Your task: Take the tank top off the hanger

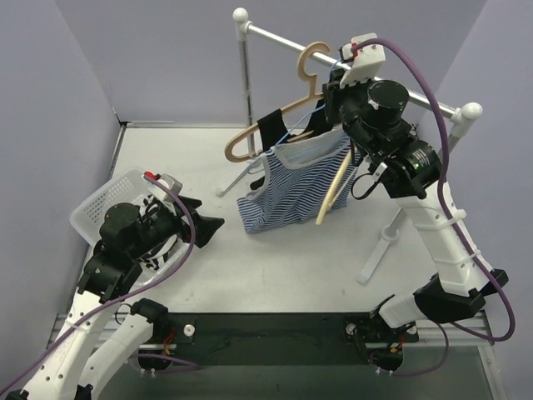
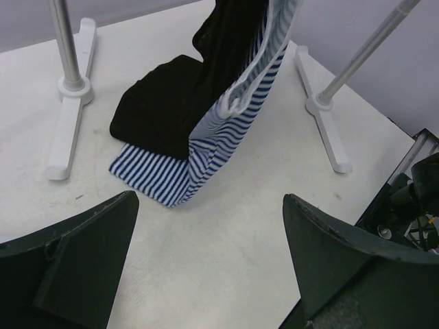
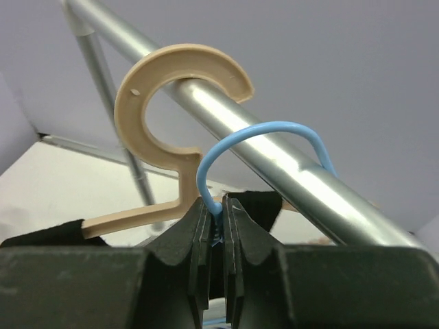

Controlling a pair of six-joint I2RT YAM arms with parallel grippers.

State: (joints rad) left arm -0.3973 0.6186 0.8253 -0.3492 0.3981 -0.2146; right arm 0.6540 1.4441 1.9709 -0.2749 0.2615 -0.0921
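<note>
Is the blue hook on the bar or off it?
On. The blue hook curves over the silver bar, its neck pinched in the right gripper.

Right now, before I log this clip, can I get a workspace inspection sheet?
Surface: white table; both garments' hems rest on it.
Job's things: blue-and-white striped tank top hangs on thin blue wire hanger, hooked over silver metal rack rail.
Clutter: black garment on tan plastic hanger; white plastic basket at left.
Grippers: right tool shut on the blue hanger's neck; left tool open, low, facing the tank top.
Cables: purple cables loop along both arms.
Surroundings: plain lilac walls.
</note>
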